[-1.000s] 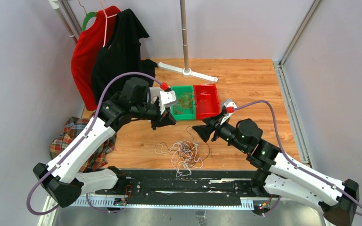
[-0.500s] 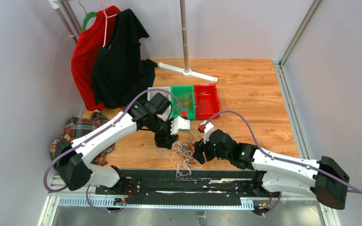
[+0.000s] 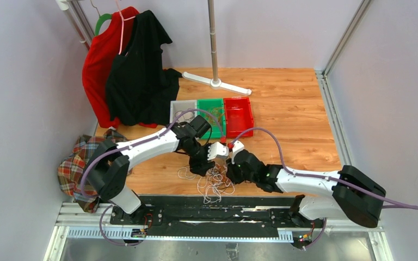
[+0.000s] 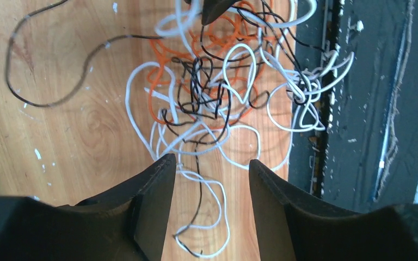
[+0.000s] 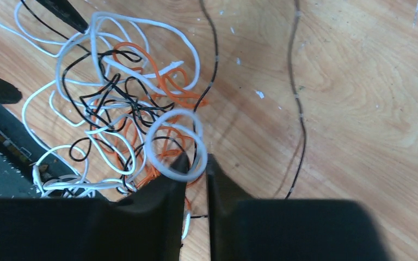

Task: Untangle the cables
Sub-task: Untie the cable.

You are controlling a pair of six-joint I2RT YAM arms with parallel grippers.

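Note:
The cables (image 3: 215, 180) are a tangle of white, orange and black wires on the wooden table by its near edge. The left wrist view shows the cables (image 4: 217, 92) spilling onto the black rail. My left gripper (image 3: 202, 167) is low at the tangle's far left side. It (image 4: 212, 160) is open, and loose white and black strands lie between its fingers. My right gripper (image 3: 230, 173) sits at the tangle's right side. It (image 5: 196, 157) is nearly closed, and a white loop (image 5: 175, 142) of the cables (image 5: 125, 114) is pinched at its tips.
Grey (image 3: 182, 107), green (image 3: 212, 117) and red (image 3: 238, 115) bins stand behind the arms. A rack's base (image 3: 216, 82), hanging clothes (image 3: 139, 70) and a plaid cloth (image 3: 81, 157) are at the back and left. A black rail (image 3: 212, 209) runs along the near edge. Single black wires (image 5: 299, 109) trail off the tangle.
Both arms came forward and down from beside the bins onto the tangle. The left gripper opened. The right gripper closed from wide open onto a white loop.

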